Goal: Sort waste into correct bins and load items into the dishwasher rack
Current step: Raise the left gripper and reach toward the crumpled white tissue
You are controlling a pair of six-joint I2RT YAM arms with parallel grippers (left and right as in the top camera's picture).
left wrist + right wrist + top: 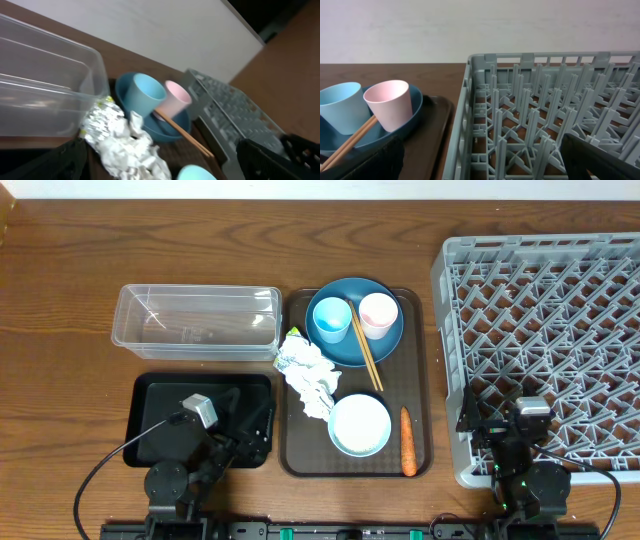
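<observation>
Left gripper [165, 165] spread wide, empty, above black tray [160, 395]; right gripper [480, 160] likewise agape, holding nothing, over rack [545, 330] near edge | light-blue cup [331, 320], pink cup [378, 313], chopsticks [366, 352] on blue plate [355, 345]; bowl [360, 424], napkins [312, 375] on brown tray [292, 450]; clear tub [197, 322] just beside it

Tub [197, 325] behind shallow tray [155, 405], left; serving tray [415, 380] centre, plate [390, 345] on it; rack [560, 310] right.
</observation>
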